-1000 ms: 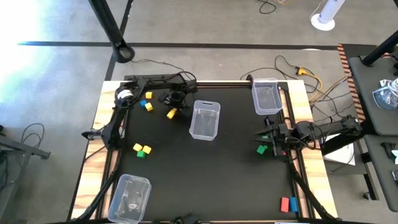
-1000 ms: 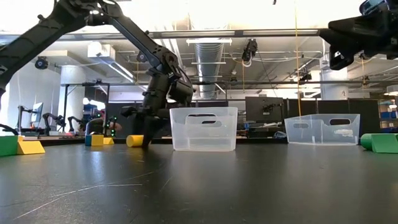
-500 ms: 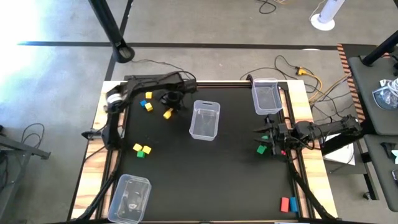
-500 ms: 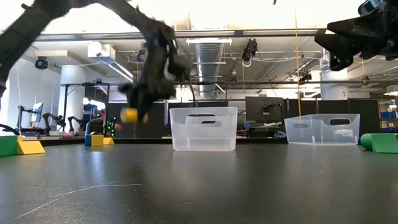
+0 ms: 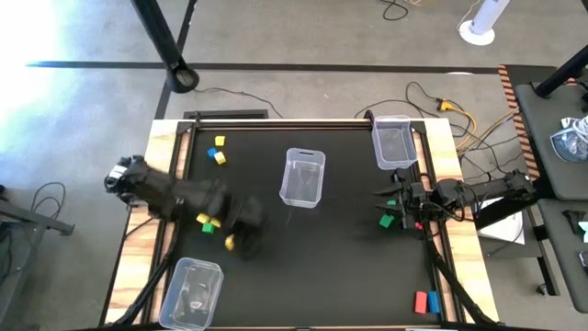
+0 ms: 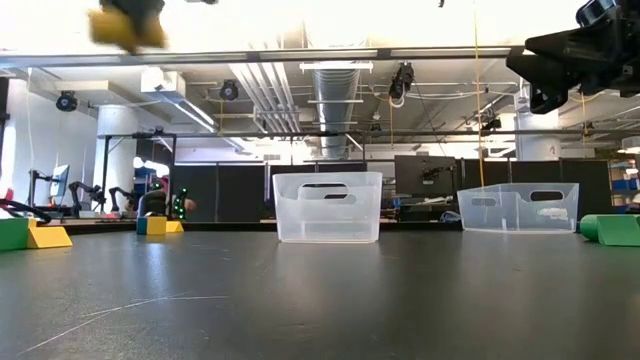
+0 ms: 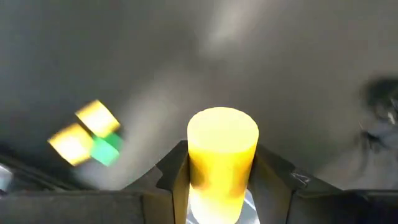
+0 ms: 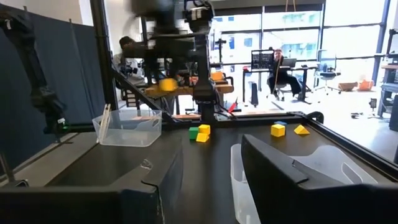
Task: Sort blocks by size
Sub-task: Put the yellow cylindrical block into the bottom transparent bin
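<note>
My left gripper [image 5: 237, 235] hangs above the table's near left part, shut on a round yellow block [image 7: 222, 149], which also shows high up in the low view [image 6: 125, 25]. Below it a yellow and green cluster of blocks [image 7: 87, 134] rests on the black tabletop [image 5: 208, 221]. Three more small blocks, two yellow and one blue [image 5: 219, 152], lie at the far left. My right gripper [image 5: 397, 208] waits open at the right edge, beside green blocks [image 5: 386, 221], with nothing between its fingers [image 8: 149, 186]. My left gripper pinches the yellow block between its two fingers, one on each of two opposite sides [image 7: 189, 165]. The fingers come from above, pointing down at the table. The block is lifted clear, well above the tabletop.
A clear bin [image 5: 303, 177] stands mid-table, another [image 5: 392, 142] at the far right corner, a third [image 5: 191, 292] at the near left corner. Red and blue blocks [image 5: 425, 302] lie at the near right. A person sits in the room beyond the table [image 8: 283, 68].
My left gripper has lifted the yellow block off the table beside the centre bin's far left, then swung fast toward the near edge and upward, keeping it shut on the block. The block now hangs high, above the yellow and green cluster.
</note>
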Controlling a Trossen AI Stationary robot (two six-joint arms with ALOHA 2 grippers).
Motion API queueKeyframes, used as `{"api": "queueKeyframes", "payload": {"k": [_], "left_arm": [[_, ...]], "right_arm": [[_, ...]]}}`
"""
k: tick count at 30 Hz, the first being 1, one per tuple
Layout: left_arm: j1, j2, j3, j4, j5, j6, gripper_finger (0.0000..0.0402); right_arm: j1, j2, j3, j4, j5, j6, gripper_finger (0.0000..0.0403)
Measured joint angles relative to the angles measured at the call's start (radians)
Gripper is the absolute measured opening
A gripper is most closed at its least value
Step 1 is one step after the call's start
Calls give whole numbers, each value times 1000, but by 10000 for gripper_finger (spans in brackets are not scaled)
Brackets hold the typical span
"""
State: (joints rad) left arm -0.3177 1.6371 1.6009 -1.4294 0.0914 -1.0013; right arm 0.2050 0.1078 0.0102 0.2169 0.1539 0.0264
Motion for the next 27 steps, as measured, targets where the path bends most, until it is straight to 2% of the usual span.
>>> {"api": "queueKeyframes", "payload": {"k": [6, 9, 12, 17, 21, 23, 27], "left_arm": [[-316, 17, -1, 114, 58, -403, 111], [-419, 42, -1, 131, 38, -582, 111], [-485, 72, -7, 131, 32, -696, 111], [-511, 83, -53, 127, 47, -772, 111], [-497, 71, -155, 153, 194, -797, 111], [-493, 53, -221, 220, 230, -787, 111], [-485, 7, -375, 420, 232, -792, 111]], "right_arm": [[0, 0, 0, -2, 7, 0, 146], [0, 0, 0, -2, 7, 0, 146], [0, 0, 0, -2, 7, 1, 151], [0, 0, 0, -2, 7, 24, 158], [0, 0, 0, -2, 7, 26, 162], [0, 1, 0, -3, 7, 25, 161], [0, 1, 0, -3, 7, 14, 155]]}}
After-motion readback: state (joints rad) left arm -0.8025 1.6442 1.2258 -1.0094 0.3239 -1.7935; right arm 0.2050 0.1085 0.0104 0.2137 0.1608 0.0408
